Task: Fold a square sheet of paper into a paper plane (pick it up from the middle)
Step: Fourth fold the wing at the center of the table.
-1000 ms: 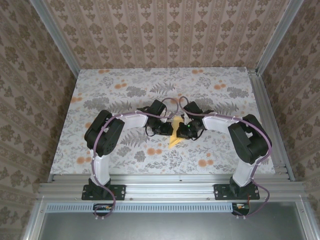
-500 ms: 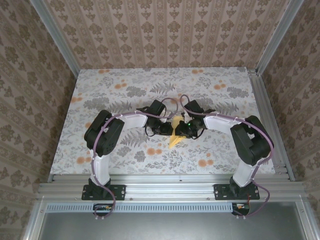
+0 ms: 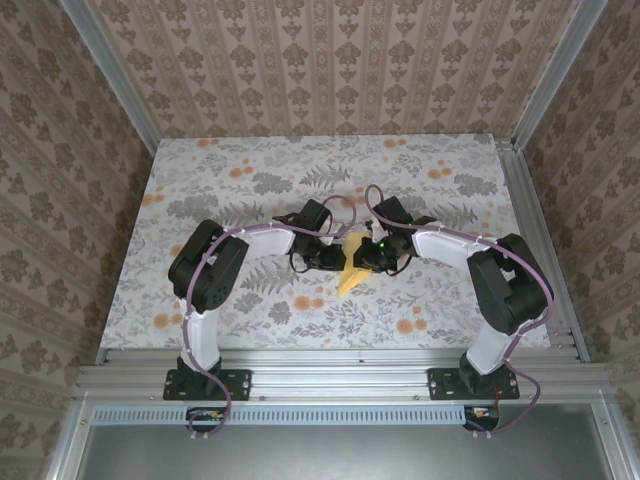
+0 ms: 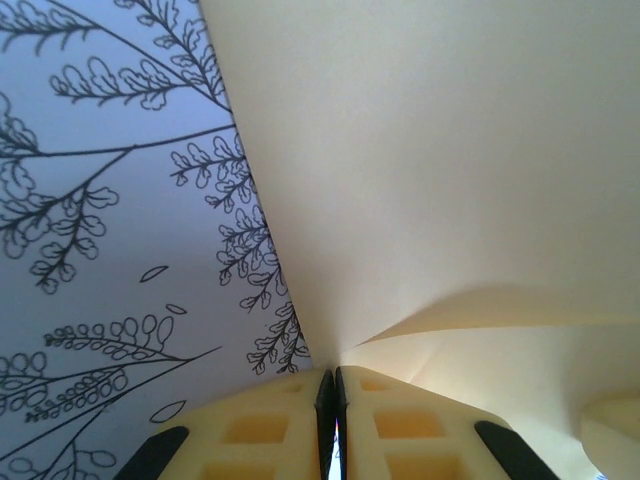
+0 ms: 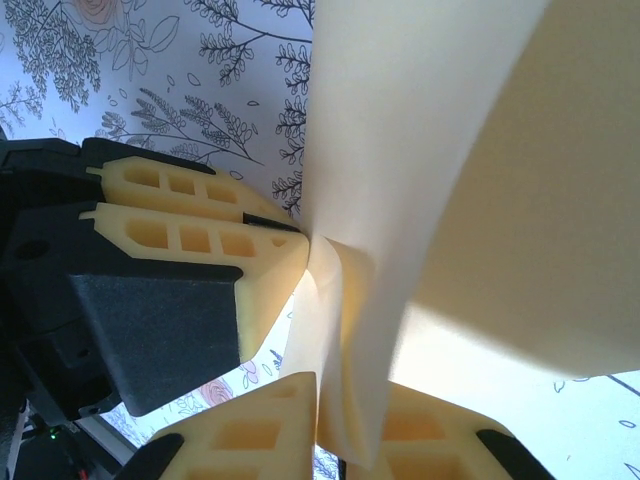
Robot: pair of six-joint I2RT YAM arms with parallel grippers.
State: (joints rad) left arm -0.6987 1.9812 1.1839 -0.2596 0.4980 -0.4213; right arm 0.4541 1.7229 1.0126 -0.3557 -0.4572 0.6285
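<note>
The pale-yellow sheet of paper [image 3: 349, 270], folded to a narrow pointed shape, rests on the middle of the table between both grippers, partly raised at the right one. Its tip points down toward the near edge. My left gripper [image 3: 336, 255] comes from the left and is shut on the paper; in the left wrist view its jaws [image 4: 335, 375] meet with the paper [image 4: 450, 150] fanning out from their tips. My right gripper [image 3: 364, 257] comes from the right. In the right wrist view folded layers of paper [image 5: 480, 180] run down between its fingers [image 5: 350, 425], pinched there. The left gripper's fingers [image 5: 200, 225] sit close beside.
The table [image 3: 220, 170] is covered in a floral cloth with small orange flower prints [image 3: 405, 325]. Patterned walls and aluminium frame rails [image 3: 530, 230] enclose it on three sides. Both arms bend inward, elbows near the table's left and right sides.
The right arm's elbow and forearm have shifted slightly to the right. The paper and the left arm stay where they were.
</note>
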